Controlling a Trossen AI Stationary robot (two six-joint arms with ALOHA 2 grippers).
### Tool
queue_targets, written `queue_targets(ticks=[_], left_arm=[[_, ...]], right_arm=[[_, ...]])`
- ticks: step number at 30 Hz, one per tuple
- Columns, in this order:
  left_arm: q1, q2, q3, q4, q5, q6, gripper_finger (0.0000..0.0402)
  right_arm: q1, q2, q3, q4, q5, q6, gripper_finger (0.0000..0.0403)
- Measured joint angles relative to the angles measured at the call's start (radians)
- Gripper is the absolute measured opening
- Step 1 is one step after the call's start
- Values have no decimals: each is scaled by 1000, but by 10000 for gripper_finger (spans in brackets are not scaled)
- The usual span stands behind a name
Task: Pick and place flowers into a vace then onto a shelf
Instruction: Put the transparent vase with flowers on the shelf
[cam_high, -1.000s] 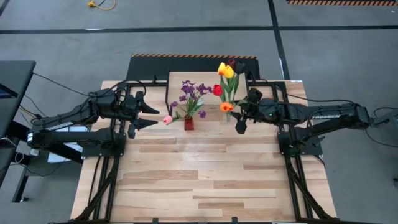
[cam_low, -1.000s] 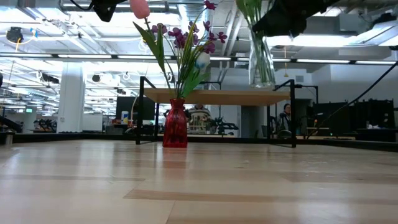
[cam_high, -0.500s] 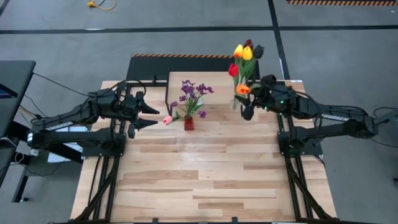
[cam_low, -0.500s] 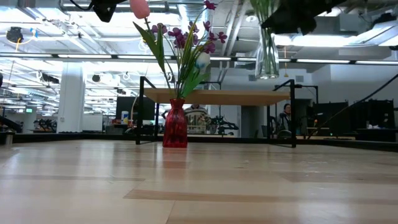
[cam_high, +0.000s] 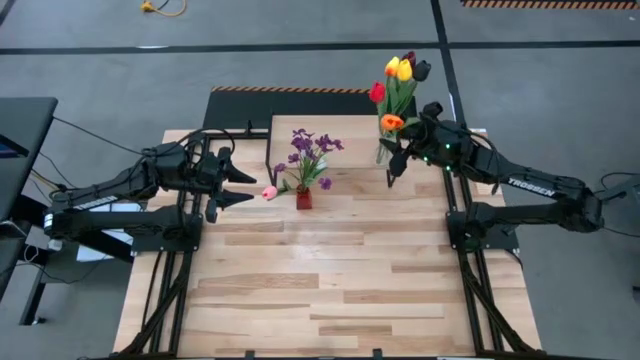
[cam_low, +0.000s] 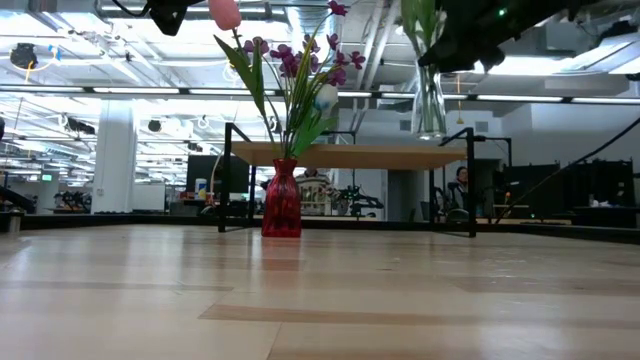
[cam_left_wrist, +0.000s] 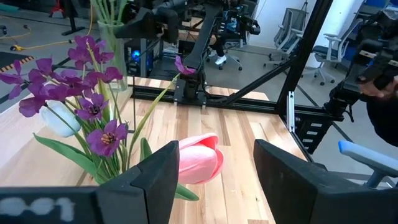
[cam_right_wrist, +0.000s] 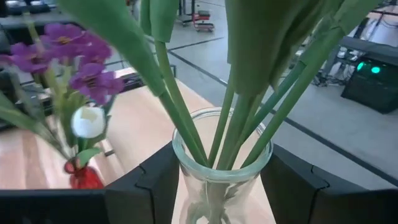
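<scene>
1. On the left of the high view, the left gripper (cam_high: 243, 186) hangs over the big light wood plank table (cam_high: 330, 290). Its two dark fingers (cam_left_wrist: 155, 177) are spread apart and hold nothing.
2. Just past those fingers lies a pink tulip (cam_high: 269, 192) on a green stem. It leans out to the side of the small red glass vase (cam_high: 304, 198). In the left wrist view the pink bloom (cam_left_wrist: 198, 162) shows between the fingers, but I cannot tell if they touch it.
3. The red vase stands on the table in the upper middle of the high view, in front of the shelf. It holds purple sprigs (cam_high: 310, 150) and a white tulip (cam_low: 325, 97).
4. Behind it is the low shelf with a light wood top and thin black legs (cam_low: 345, 153).
5. In the upper right of the high view, the right gripper (cam_high: 397, 160) pinches a clear glass vase (cam_right_wrist: 221, 171) between its fingers. Red, orange, yellow and dark tulips (cam_high: 397, 82) stand in it.
6. In the low view the clear vase (cam_low: 429, 105) hangs above the right end of the shelf top, near it; I cannot tell if it touches.
</scene>
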Motion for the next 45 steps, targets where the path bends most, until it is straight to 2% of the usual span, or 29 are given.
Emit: queue_targets(ticks=[13,26,36,45], left_arm=[[0,0,0,0,0,0,197],[0,0,0,0,0,0,197],[0,0,0,-1,0,0,197],[0,0,0,-1,0,0,197]], right_arm=[[-153,80,0,64,-111,1,184],[-211,108,0,70,-136,-18,187],[-181,108,0,59,-139,-69,248],[-183,106,0,47,-134,-95,260]])
